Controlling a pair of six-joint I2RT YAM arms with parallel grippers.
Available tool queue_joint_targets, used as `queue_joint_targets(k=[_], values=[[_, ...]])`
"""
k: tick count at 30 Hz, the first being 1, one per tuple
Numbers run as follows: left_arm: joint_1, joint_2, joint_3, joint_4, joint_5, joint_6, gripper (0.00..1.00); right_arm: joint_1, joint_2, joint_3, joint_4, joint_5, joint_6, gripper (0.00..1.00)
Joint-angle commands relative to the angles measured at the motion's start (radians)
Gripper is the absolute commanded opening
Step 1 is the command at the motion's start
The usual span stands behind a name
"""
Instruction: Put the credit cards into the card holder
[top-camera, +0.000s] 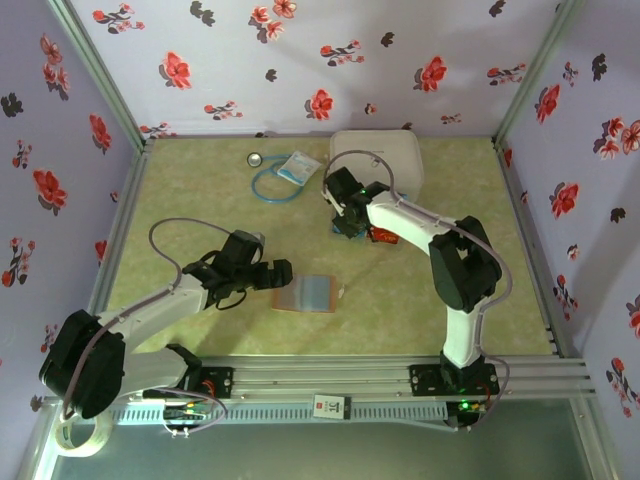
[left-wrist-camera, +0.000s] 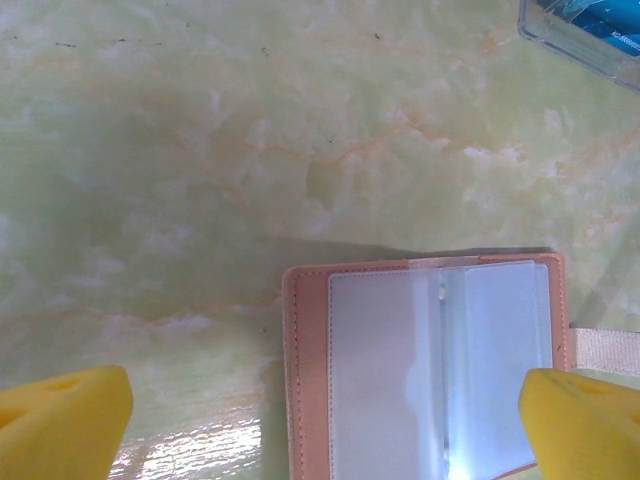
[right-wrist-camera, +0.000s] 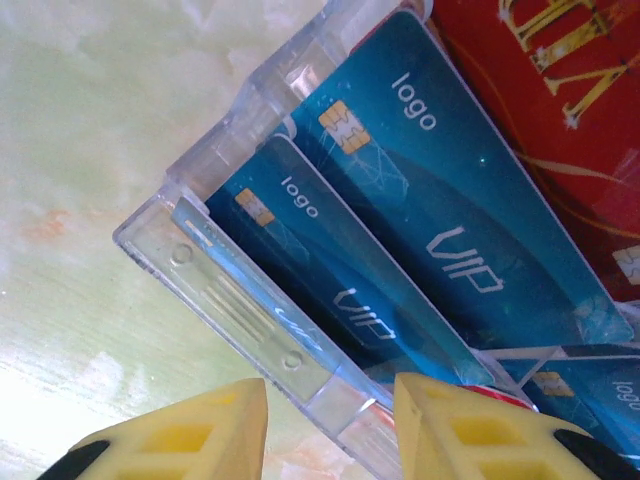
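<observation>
The card holder (top-camera: 306, 293) lies open on the green table, its pinkish-brown cover and clear sleeves (left-wrist-camera: 430, 370) facing up with nothing in them. My left gripper (top-camera: 283, 272) hovers at its left edge, open wide, one yellow fingertip (left-wrist-camera: 60, 420) over bare table and the other over the holder's right side. The credit cards sit in a clear plastic box (right-wrist-camera: 240, 300): two blue ones (right-wrist-camera: 440, 190) (right-wrist-camera: 330, 270) stand side by side and a red one (right-wrist-camera: 560, 90) lies beyond. My right gripper (right-wrist-camera: 330, 430) (top-camera: 347, 226) stands over the box's corner, jaws partly apart astride its wall, holding nothing.
A large white rounded zip case (top-camera: 378, 160) stands just behind the card box. A blue cable with a small packet (top-camera: 297, 167) and a round silver object (top-camera: 256, 159) lie at the back. The holder's strap (left-wrist-camera: 605, 350) sticks out to its right. Floral walls enclose the table.
</observation>
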Motion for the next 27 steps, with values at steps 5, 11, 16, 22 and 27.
queue_joint_targets(k=[5,11,16,22,27], values=[[0.010,0.001,0.016,0.006,0.014,-0.009,1.00,0.006,0.047,0.016,0.009,0.019,-0.018,0.37],[0.010,0.002,0.014,0.008,0.015,-0.009,1.00,0.008,0.044,0.004,0.014,0.008,-0.015,0.36],[0.010,0.005,0.015,0.010,0.015,-0.009,1.00,0.010,0.044,0.005,0.014,-0.002,-0.018,0.35],[0.010,0.003,0.013,0.007,0.016,-0.010,1.00,0.011,0.055,0.009,0.004,-0.023,-0.019,0.33],[0.011,0.003,0.013,0.010,0.015,-0.010,1.00,0.015,0.056,0.005,0.003,-0.037,-0.018,0.31]])
